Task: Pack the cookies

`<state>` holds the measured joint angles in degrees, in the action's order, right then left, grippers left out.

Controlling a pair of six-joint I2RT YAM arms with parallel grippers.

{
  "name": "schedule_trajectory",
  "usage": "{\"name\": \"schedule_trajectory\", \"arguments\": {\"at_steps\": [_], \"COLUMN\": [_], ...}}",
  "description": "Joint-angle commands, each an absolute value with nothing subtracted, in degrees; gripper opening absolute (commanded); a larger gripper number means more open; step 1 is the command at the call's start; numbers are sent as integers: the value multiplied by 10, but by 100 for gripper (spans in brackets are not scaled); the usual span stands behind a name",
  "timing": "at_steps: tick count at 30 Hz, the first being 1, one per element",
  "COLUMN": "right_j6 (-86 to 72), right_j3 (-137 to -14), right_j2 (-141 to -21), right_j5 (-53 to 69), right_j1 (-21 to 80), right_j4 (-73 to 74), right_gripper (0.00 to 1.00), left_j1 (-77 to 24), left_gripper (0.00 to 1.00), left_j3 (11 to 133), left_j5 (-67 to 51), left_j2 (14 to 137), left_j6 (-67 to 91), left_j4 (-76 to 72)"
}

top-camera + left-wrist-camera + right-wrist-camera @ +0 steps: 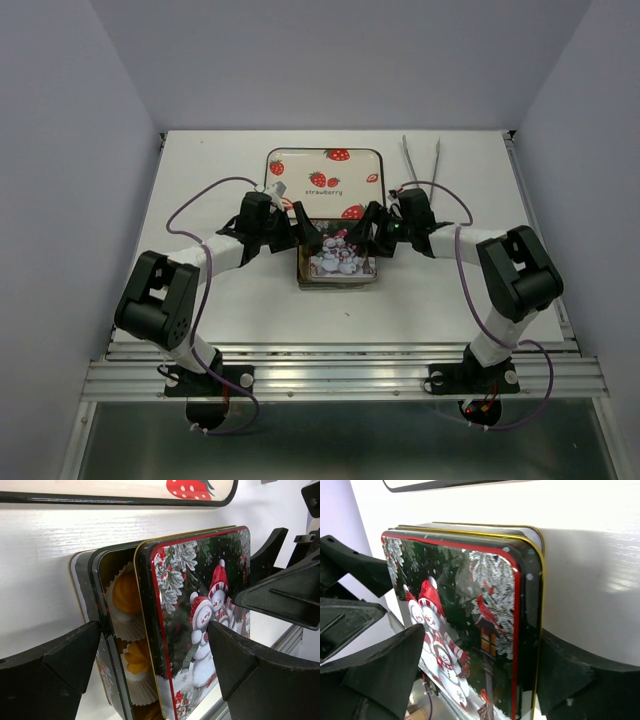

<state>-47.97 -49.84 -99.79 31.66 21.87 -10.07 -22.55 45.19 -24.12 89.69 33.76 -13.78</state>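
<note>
A square tin stands in the middle of the table, and its snowman lid (340, 255) lies shifted on the base (82, 587), leaving a gap along one side. Through that gap two orange-yellow cookies (125, 596) (136, 656) sit in white paper cups; the inside is otherwise hidden. My left gripper (154, 645) is open and straddles the tin's left side, one finger by the base wall and the other over the lid. From the right, my right gripper (482, 645) is open astride the lid (465, 605), one finger by the gold rim.
A white strawberry-printed tray (310, 165) lies just behind the tin. Metal tongs (420, 160) rest at the back right. The two grippers (305, 237) (368, 232) face each other closely over the tin. The table's metal front rail runs below the tin.
</note>
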Motion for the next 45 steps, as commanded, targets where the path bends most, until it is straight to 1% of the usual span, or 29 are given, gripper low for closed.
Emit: {"name": "schedule_trajectory", "arguments": {"at_steps": [1,2,3,4,8,11,22,30,45], "right_j6": [-463,-459,-456,-454,-442,-439,-425,-406,-381], "right_j3": [-531,-533,-536,-543,-561,-568,-587,-597,-600], "right_j2": [-975,-973,-971,-971,-969,-969,-964,-958,-928], "right_j5": [283,273,268,263,233,223,183,147,156], "right_j1": [240,240,245,245,257,264,276,276,276], "right_j4": [-72,-68,-64,-53,-26,-13,25,54,76], "right_gripper": [89,91,91,94,96,100,100,100,100], "left_j1": [-234,-234,-234,-234,-234,-234,-234,-234,-234], "left_gripper": [99,99,99,99,99,99,99,99,99], "left_j3": [441,440,440,440,438,437,434,431,431], "left_j5": [-253,-253,-253,-253,-251,-248,-243,-213,-194], "left_j2": [865,864,864,864,860,857,857,840,828], "left_j6": [344,344,345,345,346,347,352,357,347], "left_j4": [-157,-158,-158,-158,-159,-160,-161,-150,-125]}}
